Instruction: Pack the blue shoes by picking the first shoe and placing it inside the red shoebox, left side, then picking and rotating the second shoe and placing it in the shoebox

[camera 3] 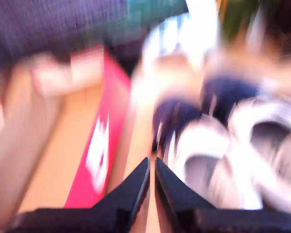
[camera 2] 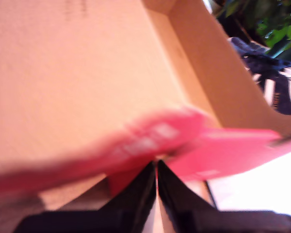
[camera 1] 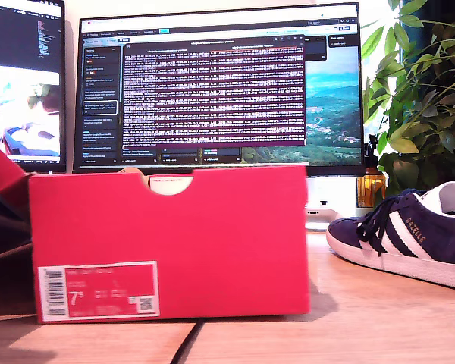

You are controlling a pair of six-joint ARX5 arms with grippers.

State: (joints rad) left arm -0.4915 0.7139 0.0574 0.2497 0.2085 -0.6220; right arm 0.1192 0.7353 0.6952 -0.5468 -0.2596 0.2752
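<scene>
Starting at our fingers: my first gripper (camera 2: 156, 167) has its 2 black jaws pressed nearly together with nothing between them, hanging above the red shoebox (camera 2: 223, 150), whose tan cardboard floor looks bare beneath it. My second gripper (camera 3: 152, 165) is likewise closed to a thin slit and empty, poised over the table between the box's red wall and the blue shoes (camera 3: 223, 141), which blur badly in that view.

In the exterior view the bright red cardboard shoebox (camera 1: 167, 243), with a semicircular notch in its top edge and a white label reading 7.5, stands on the wooden table (camera 1: 326, 334). 1 navy suede sneaker (camera 1: 409, 235) with white stripes and gold lettering lies at 3 o'clock of it, well apart, upright on its sole. We judge its long axis runs roughly along the 9-to-3 line, with its toe toward 9 o'clock, at the box. The second shoe's heading we cannot tell.

Neither shoe is packed yet, as far as we can see. The risks we judge: closed jaws descending would shove a shoe aside instead of straddling it; both shoes sit close together, so 1 could drag the other; and a low carry could clip the box wall.
</scene>
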